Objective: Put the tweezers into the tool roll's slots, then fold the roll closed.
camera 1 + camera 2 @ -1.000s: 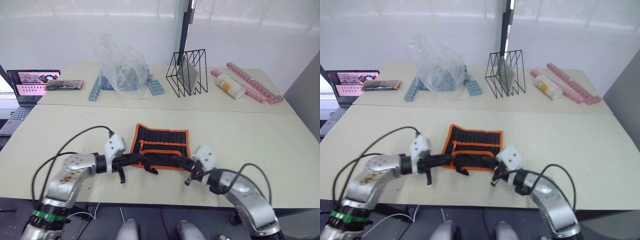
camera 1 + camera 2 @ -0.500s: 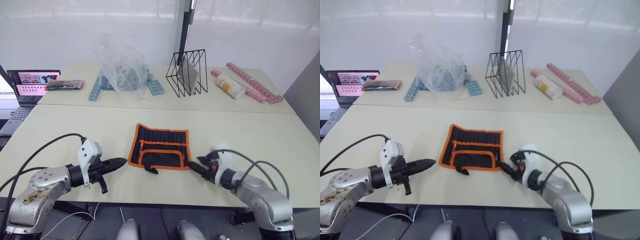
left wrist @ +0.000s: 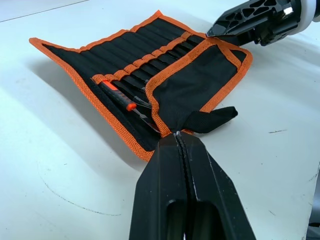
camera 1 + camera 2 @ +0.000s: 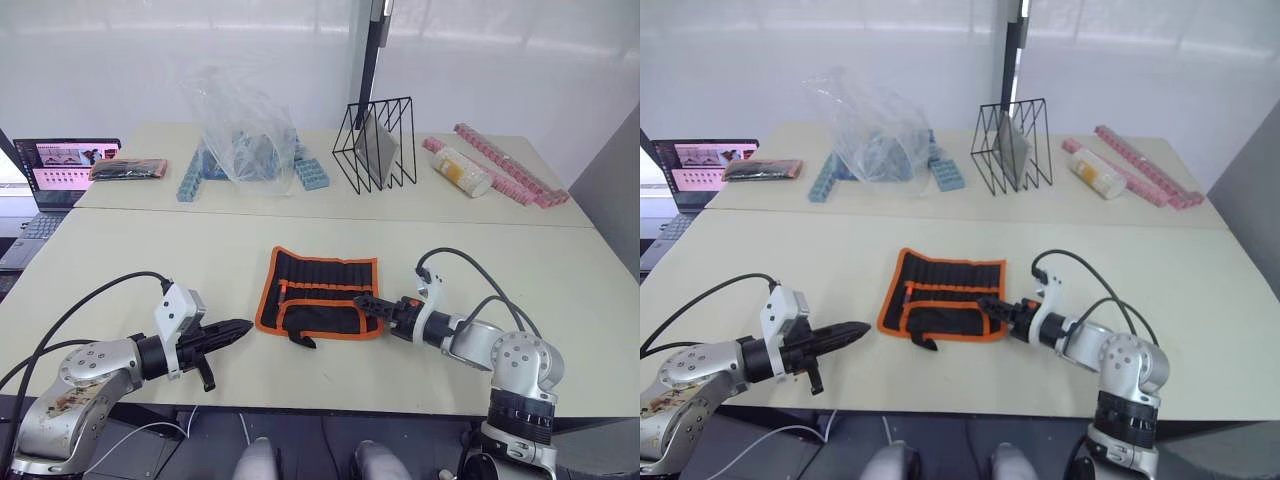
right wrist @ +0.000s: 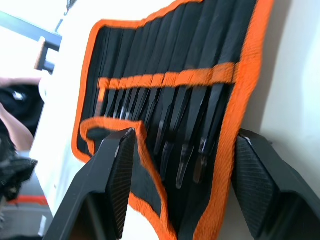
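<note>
Inside tool roll (image 4: 320, 293) slots (image 5: 165, 80): tweezers (image 5: 187, 145).

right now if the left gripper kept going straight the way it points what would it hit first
Probably the left edge of the tool roll. The shut left gripper points straight at it across bare table, though depth is hard to judge.

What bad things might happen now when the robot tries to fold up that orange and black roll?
1. The right pincer is open at the tool roll's right edge; if it pinches just the orange edging, the fabric may slip out.
2. The tweezers sit in the slots with tips showing, so tipping the roll while folding might let them slide out.
3. The left pincer is shut and apart from the roll, so nothing holds the roll and it may skid.
</note>
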